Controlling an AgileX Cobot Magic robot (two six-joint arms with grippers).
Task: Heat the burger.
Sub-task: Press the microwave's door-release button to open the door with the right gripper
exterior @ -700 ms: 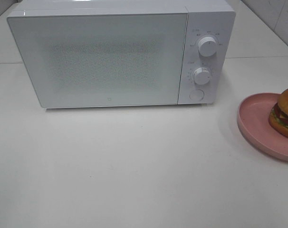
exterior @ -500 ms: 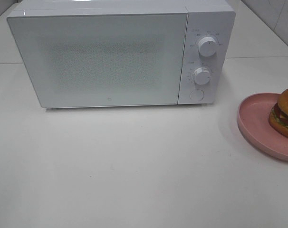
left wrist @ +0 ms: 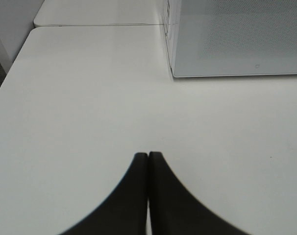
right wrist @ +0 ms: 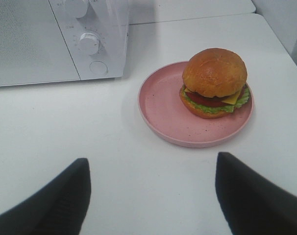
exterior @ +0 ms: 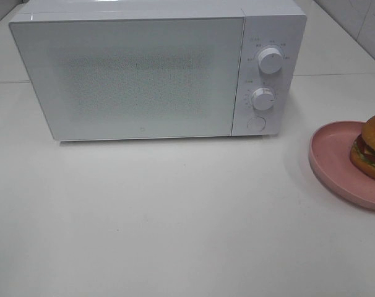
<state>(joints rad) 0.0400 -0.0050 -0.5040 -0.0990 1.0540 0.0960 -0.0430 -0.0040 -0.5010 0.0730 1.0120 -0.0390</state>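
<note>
Here, round golden-brown layered burger [right wrist: 214, 81] on pink round plate [right wrist: 160, 110], on white surface [exterior: 175, 216] right of closed white microwave [exterior: 138, 74]. Probably light and soft, layers apt to slide; better taken by the stiff plate rim. Left fingers [left wrist: 134, 196] pressed together; right fingers [right wrist: 65, 196] wide apart, holding nothing.

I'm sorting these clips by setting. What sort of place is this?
Probably a mock kitchen counter or lab bench set up for one: a white microwave with its door shut, and a burger on a pink plate, both on a white table.
</note>
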